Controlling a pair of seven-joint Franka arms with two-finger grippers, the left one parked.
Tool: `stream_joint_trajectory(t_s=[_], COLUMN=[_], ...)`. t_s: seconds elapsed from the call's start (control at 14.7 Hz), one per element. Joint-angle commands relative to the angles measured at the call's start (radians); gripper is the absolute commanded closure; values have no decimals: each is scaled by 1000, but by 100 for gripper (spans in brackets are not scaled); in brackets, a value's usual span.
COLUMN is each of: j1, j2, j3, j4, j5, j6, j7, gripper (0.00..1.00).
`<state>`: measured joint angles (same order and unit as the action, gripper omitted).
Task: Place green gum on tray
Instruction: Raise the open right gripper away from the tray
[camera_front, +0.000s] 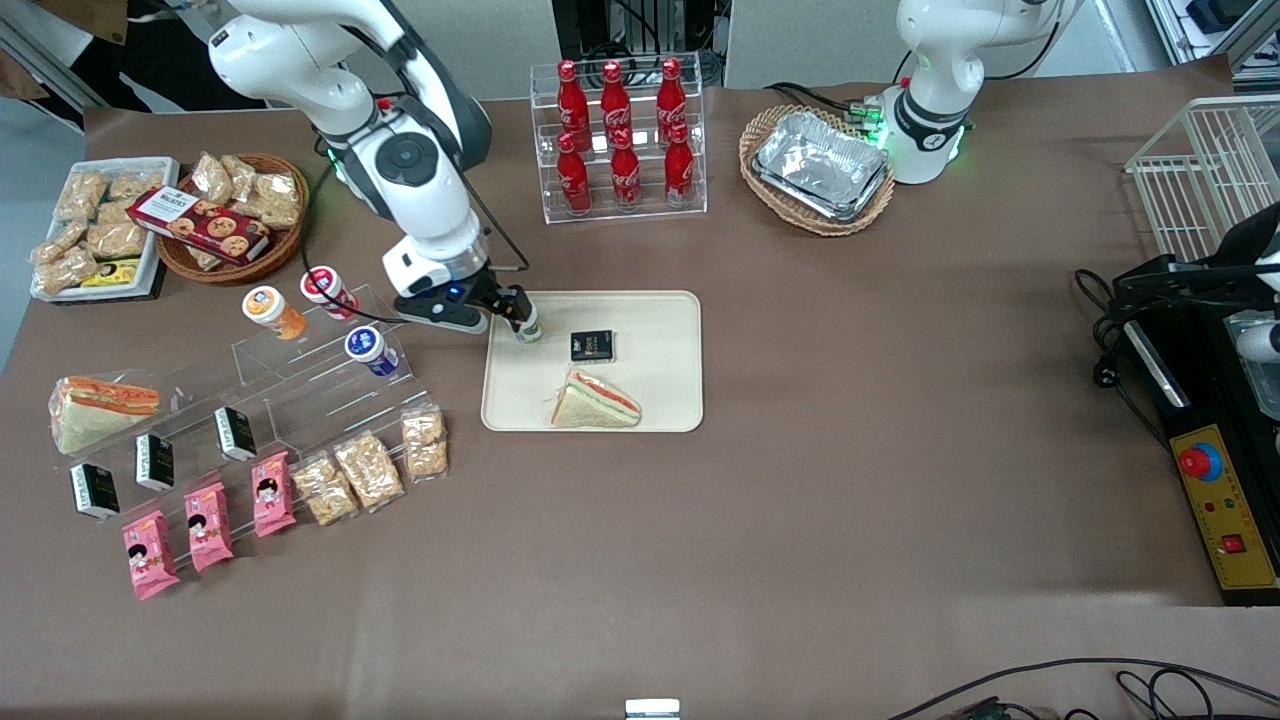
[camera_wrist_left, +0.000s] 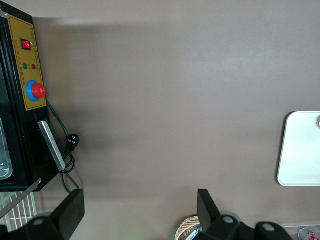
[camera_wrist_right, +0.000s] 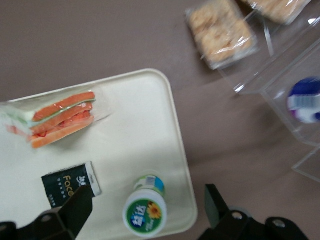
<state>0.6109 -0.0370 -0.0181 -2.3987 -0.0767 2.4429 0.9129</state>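
Green gum on tray, gripper over it with fingers spread.

The green gum (camera_wrist_right: 145, 209) stands upright on the tray (camera_front: 660, 310), in the corner nearest the working arm, close to the rim and near a small black packet (camera_front: 591, 346); a wrapped sandwich (camera_front: 597, 400) lies nearer the front camera. The gripper (camera_front: 519, 318) hangs directly above the bottle, and in the wrist view both fingers stand apart from it, one to each side, so it appears released, though contact is hard to rule out from the front. Judged a light, rigid plastic cylinder with smooth, likely slippery sides; tips easily. Best hold: across the body just below the white lid.
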Motion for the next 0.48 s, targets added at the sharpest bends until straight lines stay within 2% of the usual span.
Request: stream_joint_trajectory(t_s=[0.0,0.2,0.41], j1=[-6,-6,-6], j2=[-53,-50,-47], j3=[-37,-89,-129], j4=[168,410,553], j5=[20,118,129], j6=[-288,-584,-700], j7=[-127,-265,-390], gripper=[0,0,0])
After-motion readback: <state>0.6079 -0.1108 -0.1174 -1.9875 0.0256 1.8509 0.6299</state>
